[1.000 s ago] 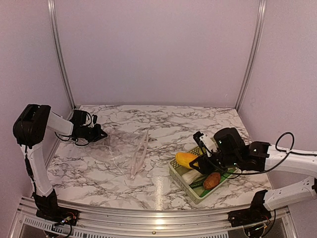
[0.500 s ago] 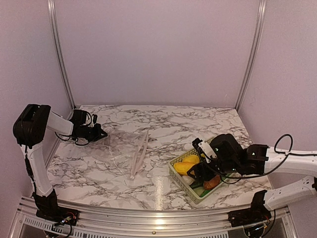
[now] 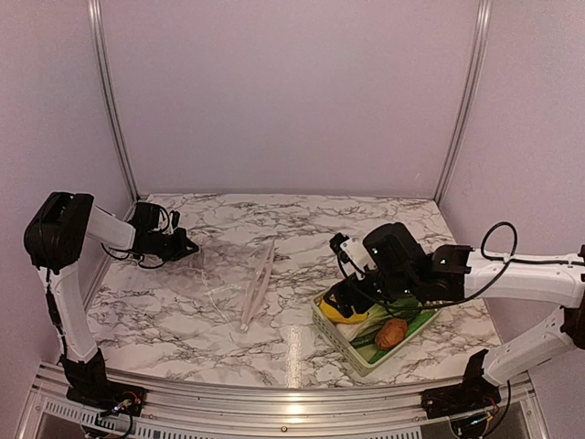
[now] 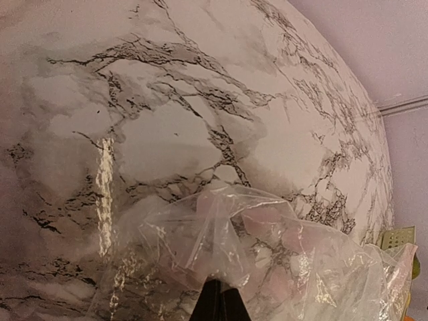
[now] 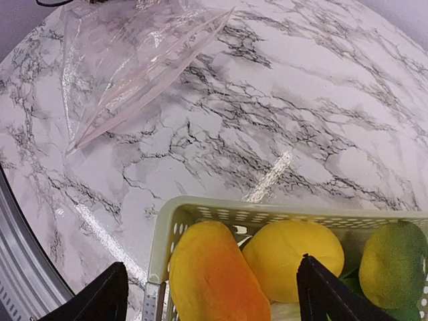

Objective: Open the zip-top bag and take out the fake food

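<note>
Hovering over basket (image 5: 221, 208) — right end effector (image 5: 214, 289) wide, fruit (image 5: 294, 255) directly below.
Far-left bag (image 3: 228, 274) corner pinched in left end effector (image 4: 217, 302).

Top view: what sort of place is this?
Probably a robot test booth: metal posts and plain walls enclose a marble-look table, left arm and right arm are bolted at its edge, and the basket holds fake food.

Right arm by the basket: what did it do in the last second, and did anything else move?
The right pincer let go of a yellow fruit at the basket's left end, then moved a little left as it opened, above the orange-yellow fruit. It took hold of nothing. The left pincer stayed shut on the zip-top bag, and bag and basket did not move.
</note>
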You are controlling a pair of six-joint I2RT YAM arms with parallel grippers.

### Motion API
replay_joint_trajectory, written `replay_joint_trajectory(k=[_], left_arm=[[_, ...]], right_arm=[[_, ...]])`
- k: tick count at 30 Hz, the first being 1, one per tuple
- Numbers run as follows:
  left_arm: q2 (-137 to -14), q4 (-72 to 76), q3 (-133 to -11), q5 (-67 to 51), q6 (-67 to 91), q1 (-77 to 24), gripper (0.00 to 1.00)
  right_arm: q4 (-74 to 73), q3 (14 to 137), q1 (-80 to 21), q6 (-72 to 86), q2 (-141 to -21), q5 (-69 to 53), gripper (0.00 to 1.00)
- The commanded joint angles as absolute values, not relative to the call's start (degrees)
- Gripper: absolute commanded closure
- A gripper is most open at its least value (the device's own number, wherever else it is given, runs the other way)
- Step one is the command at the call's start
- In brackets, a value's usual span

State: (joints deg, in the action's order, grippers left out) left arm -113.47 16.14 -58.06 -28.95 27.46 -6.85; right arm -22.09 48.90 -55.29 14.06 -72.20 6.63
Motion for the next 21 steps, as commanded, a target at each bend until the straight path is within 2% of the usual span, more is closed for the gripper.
replay_joint_trajectory(k=[1, 12, 21], left_arm=[[-111.7, 15.3, -56.8, -28.4, 27.2, -6.5, 1.00], [-109.5, 16.3, -53.6, -27.7, 28.0, -6.5, 1.00], [-107.8, 18.3, -51.5, -27.6, 28.7, -6.6, 1.00]], right_arm=[[-16.2, 53.8, -52.7, 9.5, -76.7, 4.6, 0.16], [-10.5, 62.0, -51.0, 5.0, -88.3, -5.8, 0.18], [-5.6, 68.7, -50.6, 4.8, -99.6, -9.4, 0.18]])
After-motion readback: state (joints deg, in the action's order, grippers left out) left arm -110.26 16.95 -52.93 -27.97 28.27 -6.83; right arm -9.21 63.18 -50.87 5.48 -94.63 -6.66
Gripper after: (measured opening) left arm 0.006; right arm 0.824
